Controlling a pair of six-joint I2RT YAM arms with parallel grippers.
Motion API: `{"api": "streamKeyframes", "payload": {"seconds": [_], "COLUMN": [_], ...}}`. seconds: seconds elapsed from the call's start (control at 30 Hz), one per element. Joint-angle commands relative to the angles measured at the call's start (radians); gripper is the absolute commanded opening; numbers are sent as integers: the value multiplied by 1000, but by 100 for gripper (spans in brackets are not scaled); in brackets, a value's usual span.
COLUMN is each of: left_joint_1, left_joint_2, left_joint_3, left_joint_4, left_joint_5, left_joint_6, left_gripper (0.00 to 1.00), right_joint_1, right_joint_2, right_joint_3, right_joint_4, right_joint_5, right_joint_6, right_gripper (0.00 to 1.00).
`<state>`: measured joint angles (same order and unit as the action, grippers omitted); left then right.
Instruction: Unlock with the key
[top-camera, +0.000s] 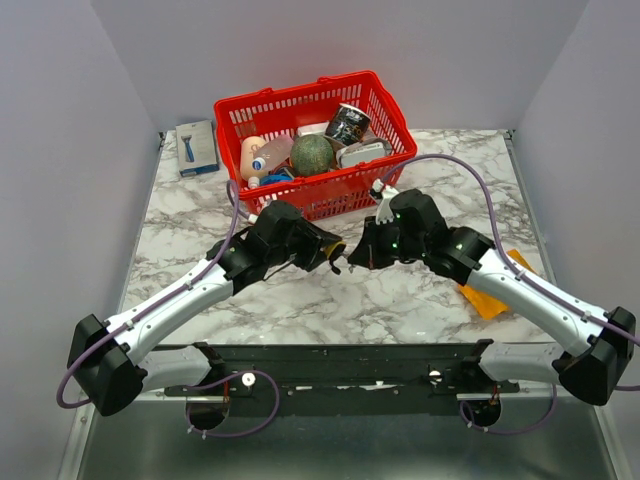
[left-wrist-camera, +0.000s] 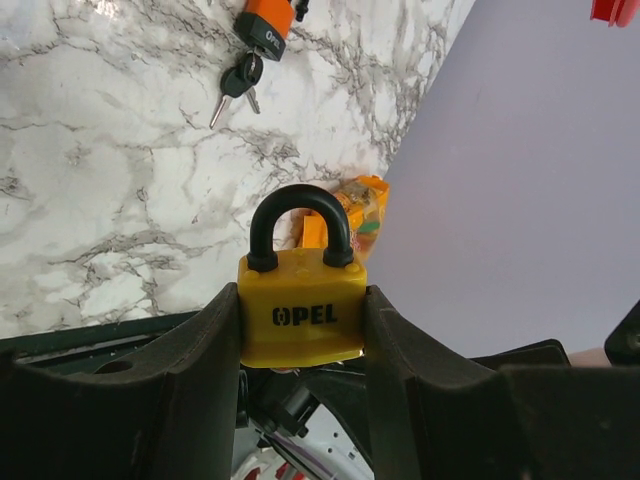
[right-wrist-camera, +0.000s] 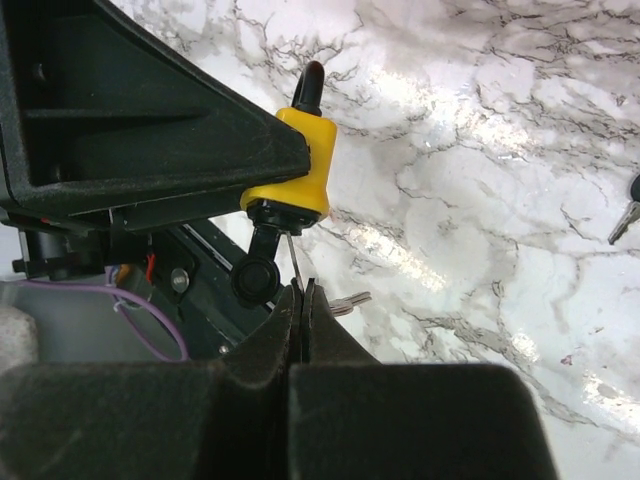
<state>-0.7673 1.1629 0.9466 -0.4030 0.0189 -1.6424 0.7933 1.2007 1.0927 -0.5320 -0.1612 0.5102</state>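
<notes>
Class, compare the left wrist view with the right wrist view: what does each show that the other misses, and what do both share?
Left wrist only: the front of the yellow padlock, with OPEL lettering and a closed black shackle, plus a second, orange padlock lying on the table. Right wrist only: the yellow padlock's underside, with the right jaws shut on a thin key reaching up to it. Both: that padlock clamped in the left jaws, above the marble table.

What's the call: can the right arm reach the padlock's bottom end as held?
Likely yes. The left gripper clamps the padlock by its sides, leaving its bottom exposed; the right gripper sits close by, shut on a thin key, nothing else between.
</notes>
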Motion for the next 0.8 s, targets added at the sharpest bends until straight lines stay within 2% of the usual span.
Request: {"api": "streamKeyframes", "payload": {"seconds": [0.0, 0.77], "left_joint_1": [-18, -32], "left_joint_2": [-45, -55], "left_joint_3": [-6, -26], "left_joint_4": [47, 89], "left_joint_5": [-2, -11], "left_joint_6": [-31, -79], "left_gripper": [0, 0], "right_joint_1": [-37, -48], "right_joint_2": [26, 82], "right_joint_3": [7, -30], "right_joint_4": [43, 190], "right_joint_5": [19, 17], "right_joint_6": [40, 142], "right_gripper": [1, 1]}}
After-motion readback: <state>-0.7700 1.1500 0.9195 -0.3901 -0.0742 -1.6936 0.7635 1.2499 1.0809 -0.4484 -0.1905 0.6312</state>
